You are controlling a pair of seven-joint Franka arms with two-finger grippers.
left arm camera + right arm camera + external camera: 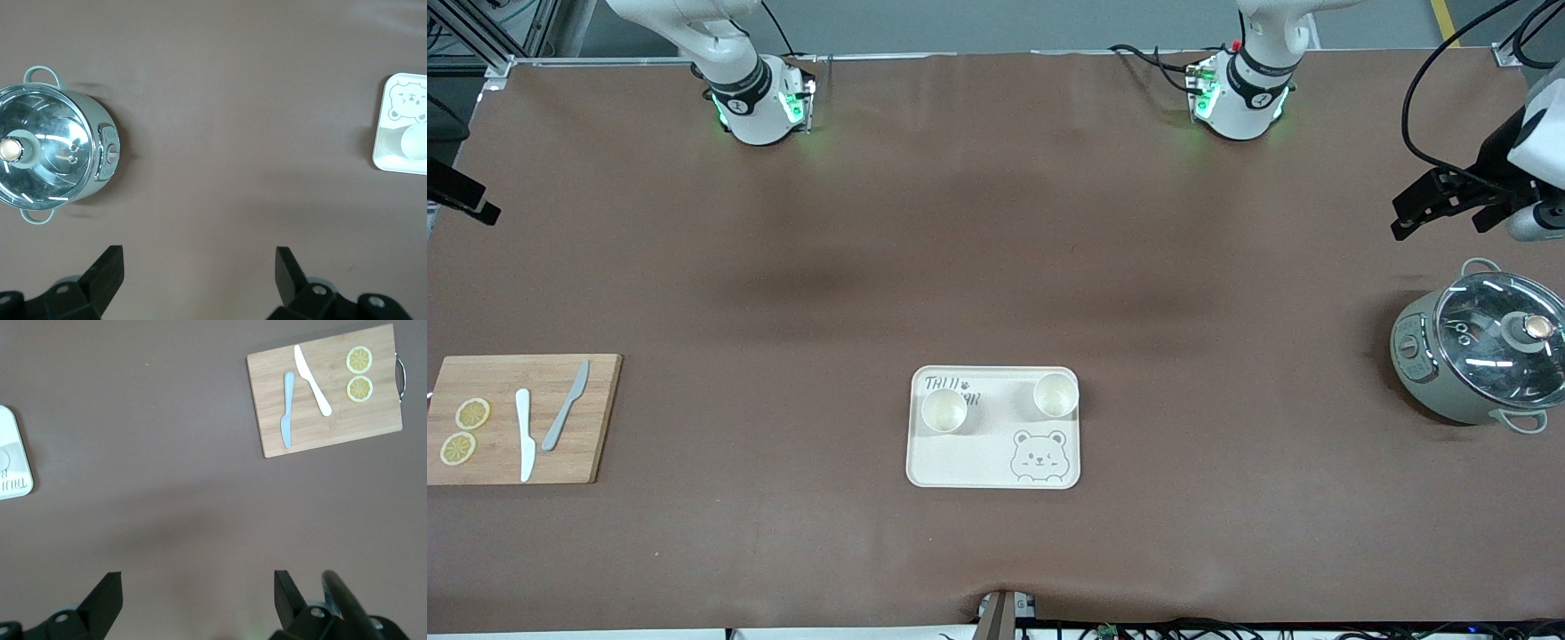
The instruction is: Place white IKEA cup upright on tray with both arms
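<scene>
A: Grippers first. I have the left gripper (193,280) with jaws spread wide and empty, hanging over bare bench (996,267) at its own arm's end, beside the lidded pot (1485,347). The right gripper (193,600) is the same, wide and empty, over bare bench near the cutting board (520,418).

B: And the cups?

A: Two white cups (944,411) (1056,396) stand upright on the tray (993,471), near the bench's front edge at mid-length. I'd judge placing done; nothing left but parking the arms.

B: Any writing?

A: "TAIJI BEAR" by the tray's upper corner, partly covered, plus a bear face.
</scene>
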